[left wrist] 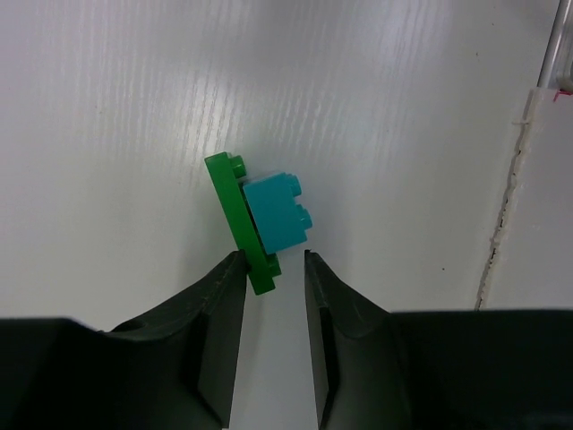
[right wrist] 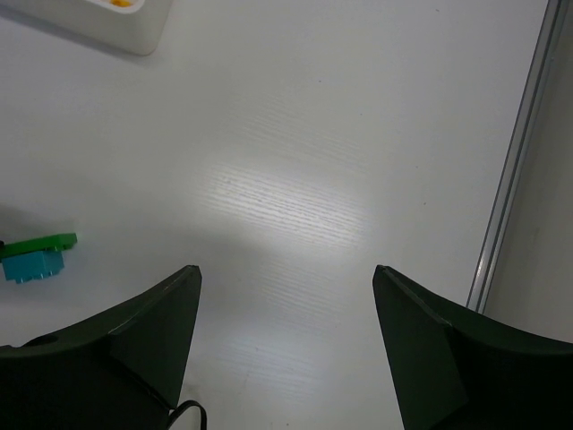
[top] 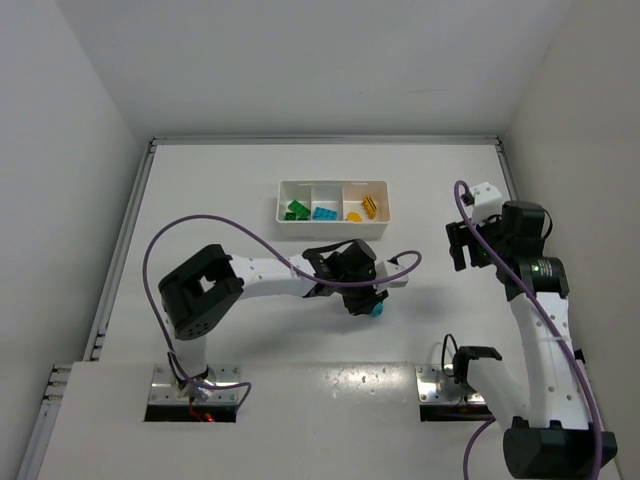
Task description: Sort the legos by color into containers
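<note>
A clump of a green plate with a cyan-blue brick stuck to it lies on the table. It shows in the top view and at the left edge of the right wrist view. My left gripper is open just behind it; the plate's near end touches the left fingertip, and the right fingertip stands apart. The white tray holds green legos in the left compartment, cyan ones in the middle and yellow-orange ones on the right. My right gripper is open and empty.
The tray's corner shows at the top left of the right wrist view. A metal rail runs along the table's right edge. The left arm's purple cable loops over the table's left half.
</note>
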Action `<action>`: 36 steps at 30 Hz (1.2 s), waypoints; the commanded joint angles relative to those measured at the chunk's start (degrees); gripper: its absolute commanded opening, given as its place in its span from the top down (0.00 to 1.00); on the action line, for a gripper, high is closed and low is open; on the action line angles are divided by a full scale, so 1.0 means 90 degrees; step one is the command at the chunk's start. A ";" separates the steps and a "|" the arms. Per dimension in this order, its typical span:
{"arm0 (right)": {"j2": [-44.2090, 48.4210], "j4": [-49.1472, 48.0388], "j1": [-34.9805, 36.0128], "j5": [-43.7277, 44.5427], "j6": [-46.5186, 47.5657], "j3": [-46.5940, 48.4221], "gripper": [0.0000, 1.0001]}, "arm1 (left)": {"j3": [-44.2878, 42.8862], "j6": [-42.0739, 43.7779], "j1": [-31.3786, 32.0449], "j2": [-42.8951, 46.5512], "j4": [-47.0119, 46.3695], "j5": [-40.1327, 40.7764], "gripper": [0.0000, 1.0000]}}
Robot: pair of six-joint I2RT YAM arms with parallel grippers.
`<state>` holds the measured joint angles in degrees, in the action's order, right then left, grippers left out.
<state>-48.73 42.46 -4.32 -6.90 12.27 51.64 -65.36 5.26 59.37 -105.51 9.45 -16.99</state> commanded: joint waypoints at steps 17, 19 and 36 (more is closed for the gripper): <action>-0.0162 -0.0245 -0.0018 0.0131 0.0101 -0.0093 0.22 | -0.0286 0.0295 0.0092 -0.0405 0.0200 -0.0026 0.73; -0.0162 -0.0245 -0.0018 0.0131 0.0101 -0.0093 0.22 | -0.0286 0.0295 0.0092 -0.0405 0.0200 -0.0026 0.75; -0.0416 -0.0118 -0.0018 -0.0562 -0.0026 -0.0093 0.22 | -0.0150 0.0090 -0.0259 -0.0102 0.0131 -0.0142 0.72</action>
<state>-52.07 42.19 -4.32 -10.31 12.99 50.74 -67.70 6.70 58.52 -107.90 9.28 -17.72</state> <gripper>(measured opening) 0.777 0.190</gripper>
